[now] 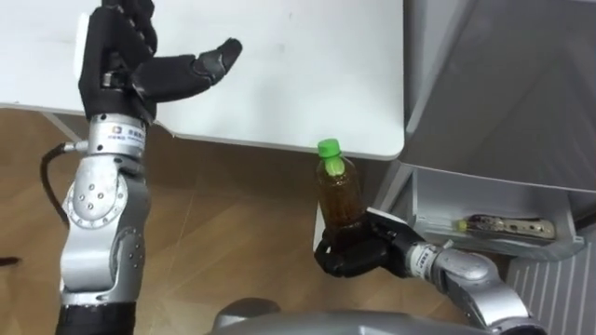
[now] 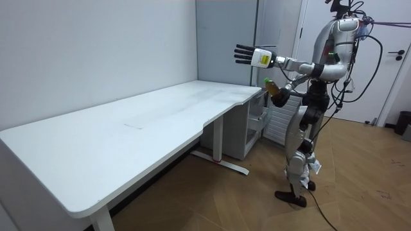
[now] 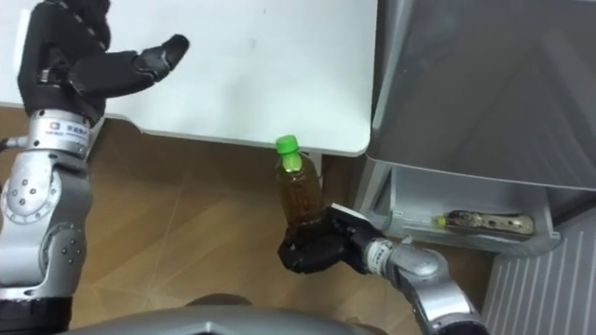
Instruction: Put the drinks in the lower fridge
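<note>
White desk [image 1: 279,74] across the top, wood floor [image 1: 233,214] below it, grey fridge [image 1: 503,84] at right. Its lower part is open, with a door shelf [image 1: 438,200] showing and a bottle with a yellow cap lying on its side in it. In the room view the robot stands at the desk's far end, just beside the fridge.

Bottle [image 1: 336,191]: brown drink, green cap [image 1: 329,148], upright, held in the air in front of the desk edge and just left of the open shelf. Right hand [image 1: 354,256] is wrapped round its bottom part only, so most of the bottle stands clear above the fingers. Left hand [image 1: 140,65] is raised over the desk with fingers spread and thumb out, holding nothing.

Likely step: carrying the bottle over into the lower fridge, not placed yet.

Risks:
- the low grasp leaves the bottle top-heavy, so it could tip or slip if the wrist turns fast
- the cap or shoulder may knock the desk corner or the fridge's lower edge on the way in
- the item on the shelf takes up space, so the bottle could land on it and fall over
- the raised left arm could hit the desk if the robot turns
</note>
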